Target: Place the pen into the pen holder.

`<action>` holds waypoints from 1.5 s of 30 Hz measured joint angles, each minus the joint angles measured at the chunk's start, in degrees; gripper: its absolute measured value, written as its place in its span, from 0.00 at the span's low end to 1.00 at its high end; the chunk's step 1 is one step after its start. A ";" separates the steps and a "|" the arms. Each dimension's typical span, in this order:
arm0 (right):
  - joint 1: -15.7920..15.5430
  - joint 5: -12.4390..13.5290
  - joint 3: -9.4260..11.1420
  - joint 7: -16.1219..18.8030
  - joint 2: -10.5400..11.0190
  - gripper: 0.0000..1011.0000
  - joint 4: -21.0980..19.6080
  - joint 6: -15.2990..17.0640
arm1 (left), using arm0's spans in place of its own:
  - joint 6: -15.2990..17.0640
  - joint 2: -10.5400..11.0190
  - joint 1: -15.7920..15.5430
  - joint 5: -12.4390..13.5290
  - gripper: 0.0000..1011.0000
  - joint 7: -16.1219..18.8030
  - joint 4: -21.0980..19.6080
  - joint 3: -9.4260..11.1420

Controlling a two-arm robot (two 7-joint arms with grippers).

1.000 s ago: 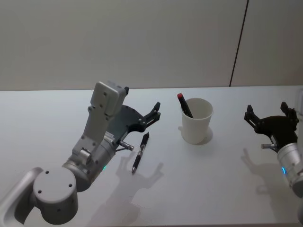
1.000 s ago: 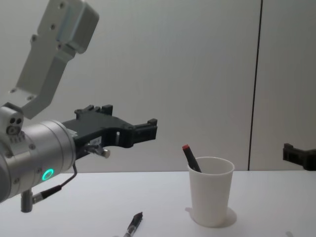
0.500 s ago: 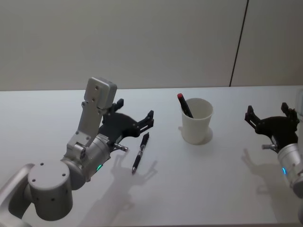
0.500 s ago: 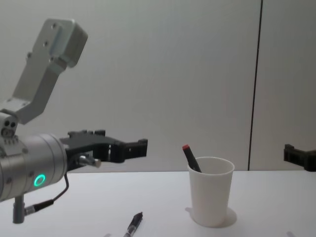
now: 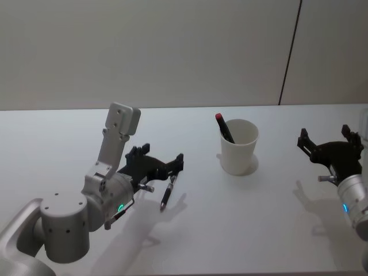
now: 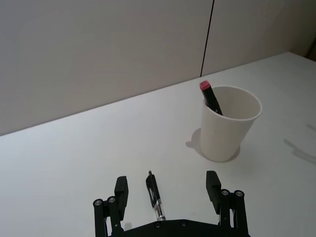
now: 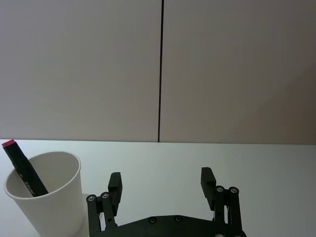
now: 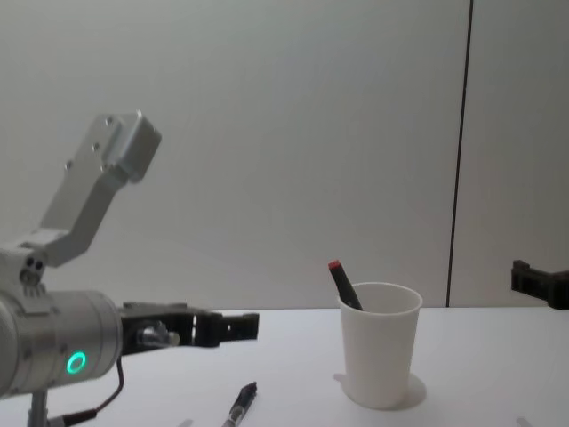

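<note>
So, left of the cup (image 5: pixel 238 150), left gripper (image 6: pixel 167 182) hangs low, fingers spread over the pen (image 5: pixel 167 192) lying flat on the table (image 5: pixel 259 224), apparently lined up to pinch it; cup stands upright with a marker (image 5: pixel 224 127) inside; right of it, right gripper (image 5: pixel 325 138) parked, fingers apart.

The white table (image 5: pixel 241 218) is carrying two things right now: a black pen (image 5: pixel 168 192) is lying flat on the left side, and the pen holder (image 5: pixel 238 148), a white paper cup, is standing upright, apart from it, farther back and right.
</note>
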 joint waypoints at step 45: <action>0.00 0.00 0.00 0.00 0.00 0.99 -0.01 0.00 | 7.84 -4.50 -4.51 7.49 0.97 -1.88 12.39 2.57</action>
